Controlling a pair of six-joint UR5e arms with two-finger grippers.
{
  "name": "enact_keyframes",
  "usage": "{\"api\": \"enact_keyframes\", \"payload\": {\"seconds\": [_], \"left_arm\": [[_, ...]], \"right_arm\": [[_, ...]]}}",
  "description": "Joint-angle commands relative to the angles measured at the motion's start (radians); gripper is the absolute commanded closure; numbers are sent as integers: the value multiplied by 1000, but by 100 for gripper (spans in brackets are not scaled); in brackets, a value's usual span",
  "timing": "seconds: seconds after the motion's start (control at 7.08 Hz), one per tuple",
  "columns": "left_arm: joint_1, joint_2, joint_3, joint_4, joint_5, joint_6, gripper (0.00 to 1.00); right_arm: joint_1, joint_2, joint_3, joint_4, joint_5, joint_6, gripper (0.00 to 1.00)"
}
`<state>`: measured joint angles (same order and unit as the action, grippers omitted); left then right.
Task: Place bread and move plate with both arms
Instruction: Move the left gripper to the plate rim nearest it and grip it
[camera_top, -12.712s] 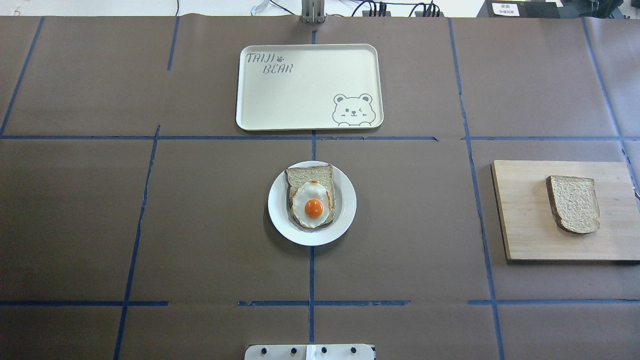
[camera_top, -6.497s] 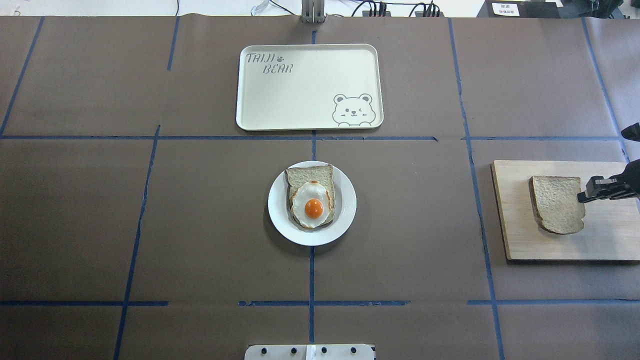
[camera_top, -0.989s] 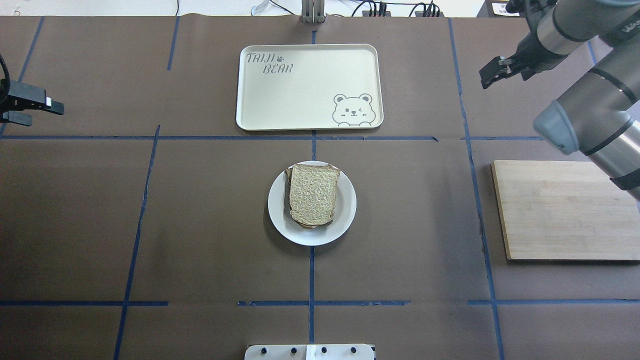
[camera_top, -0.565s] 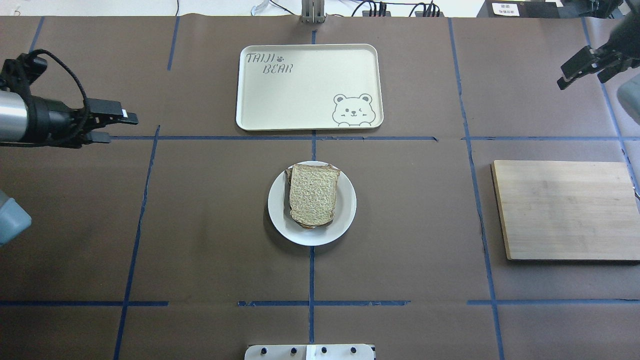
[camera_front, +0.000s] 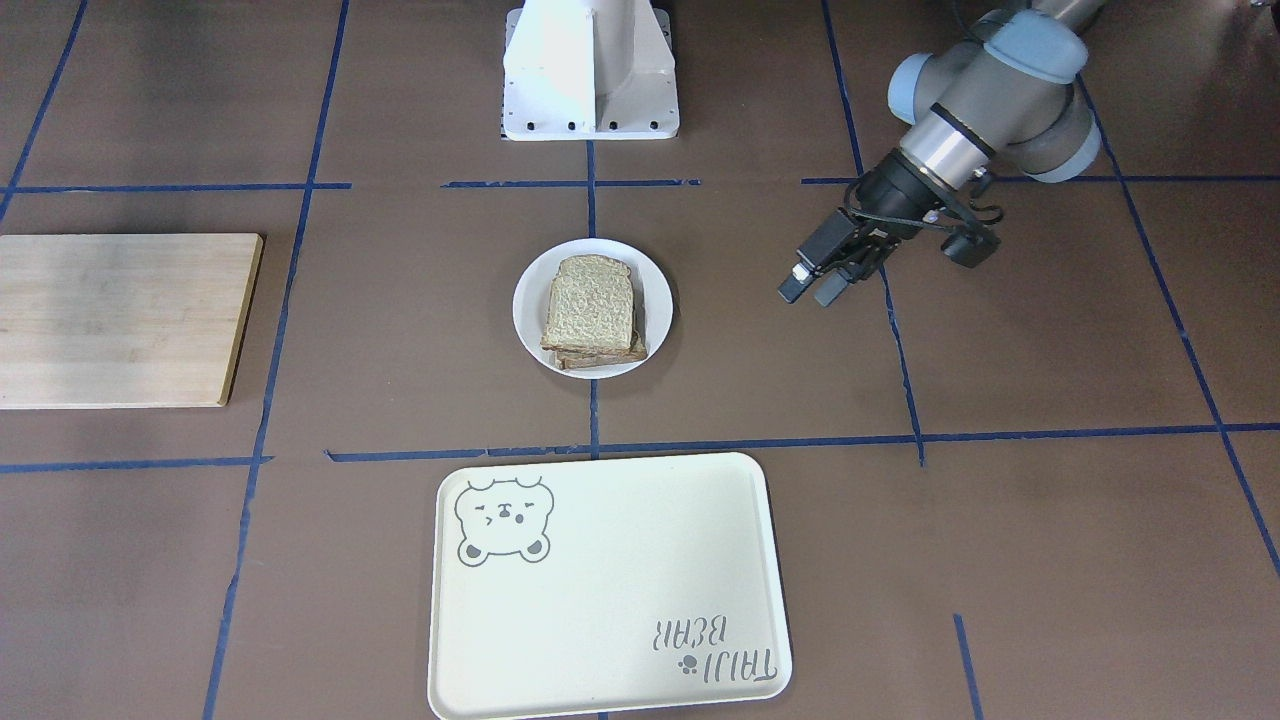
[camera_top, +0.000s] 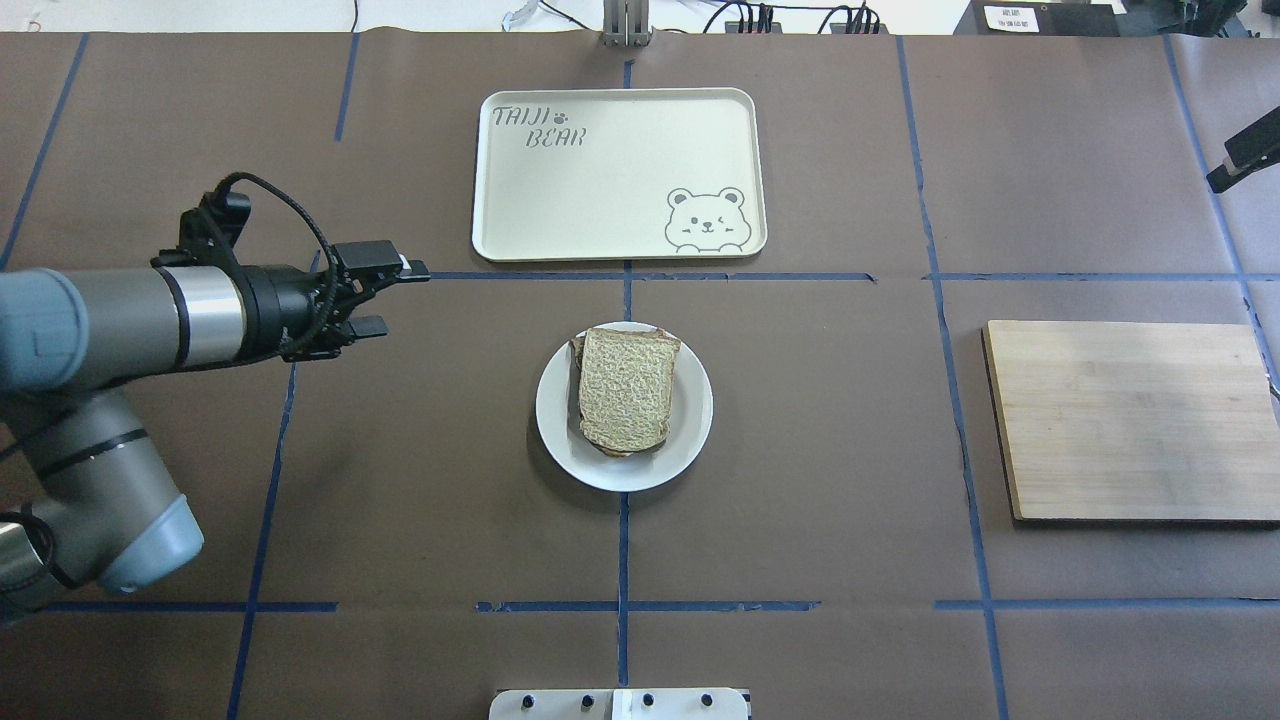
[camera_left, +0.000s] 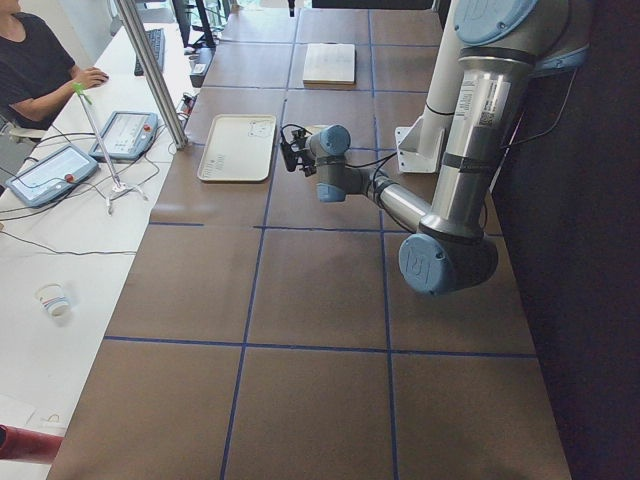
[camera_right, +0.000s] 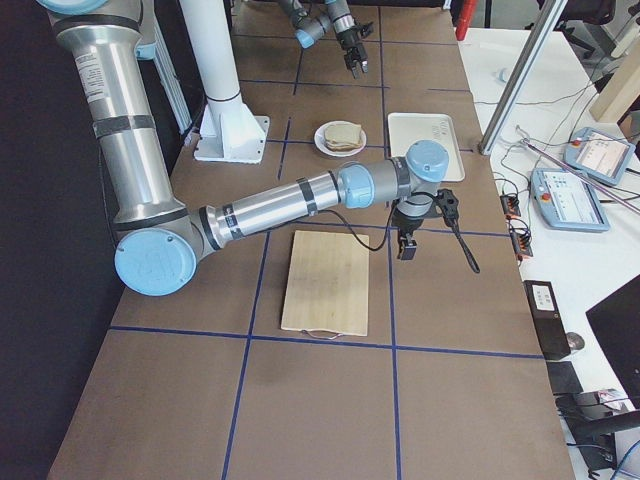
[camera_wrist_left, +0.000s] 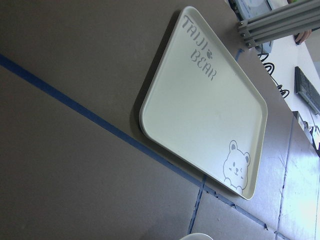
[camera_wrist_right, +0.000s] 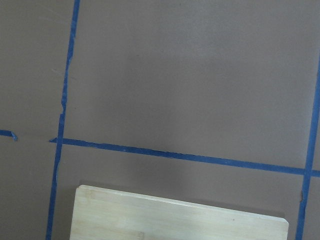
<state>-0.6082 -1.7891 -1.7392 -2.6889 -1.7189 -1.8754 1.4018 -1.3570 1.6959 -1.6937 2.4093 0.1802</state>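
The white plate (camera_top: 690, 425) sits at the table's middle, and it also shows in the front view (camera_front: 527, 310). The plain bread (camera_top: 627, 385) lies on it, on top of another slice; only that slice's edge shows, and no egg is visible. My left gripper (camera_top: 405, 297) is open and empty, above the table to the left of the plate, pointing toward it; it also shows in the front view (camera_front: 805, 298). My right gripper (camera_top: 1240, 160) is at the far right edge with only one finger showing, but it is open and empty.
The cream bear-print tray (camera_top: 620, 175) lies beyond the plate, with nothing on it. A bare wooden cutting board (camera_top: 1130, 420) lies at the right. Operators' desks with pendants and a metal post (camera_right: 520, 70) border the far side.
The bread went from the cutting board onto the plate, covering the egg toast. In the last second my left arm swung in toward the plate and my right arm withdrew to the right edge.
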Motion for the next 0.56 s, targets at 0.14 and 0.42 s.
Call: {"api": "enact_keyframes", "payload": {"seconds": [0.14,0.42], "left_arm": [[146,-42,71,-58,126,-8,0],[182,-78,110,-68,134,-5,34]], "right_arm": [[45,-55,28,0,1,-1,0],[45,-65,24,-1,-1,10,0]]}}
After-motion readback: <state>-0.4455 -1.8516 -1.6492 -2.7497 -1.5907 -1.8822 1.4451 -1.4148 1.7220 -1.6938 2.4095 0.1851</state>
